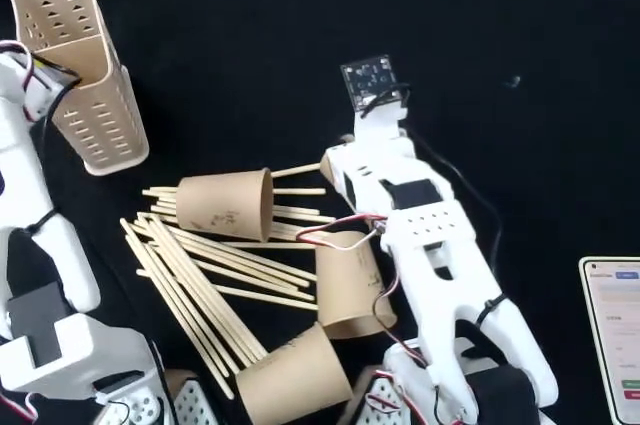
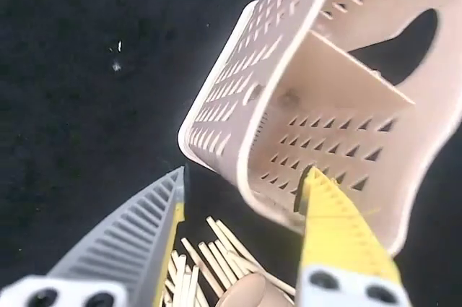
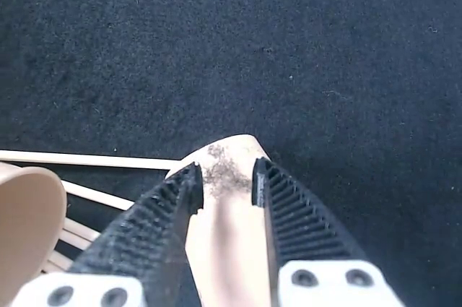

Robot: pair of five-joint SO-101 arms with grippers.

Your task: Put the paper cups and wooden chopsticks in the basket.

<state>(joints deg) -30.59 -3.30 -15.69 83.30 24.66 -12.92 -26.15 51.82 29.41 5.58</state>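
At mid counter [image 1: 520,35], the right pincer [image 3: 225,170] grips something tan, perhaps a cup [image 3: 220,249]. The basket [image 1: 85,75] stands far-left, by the gaping left pincer [image 2: 244,175].

Light: bright and even across the black cloth [image 1: 240,35].
Basket [image 1: 95,95]: pale outer walls well lit, inside darker toward the bottom.
Shadows: faint and soft, lost on the cloth around the basket.
Glare: the right arm [image 1: 430,235], well right of the basket, shines stark white.
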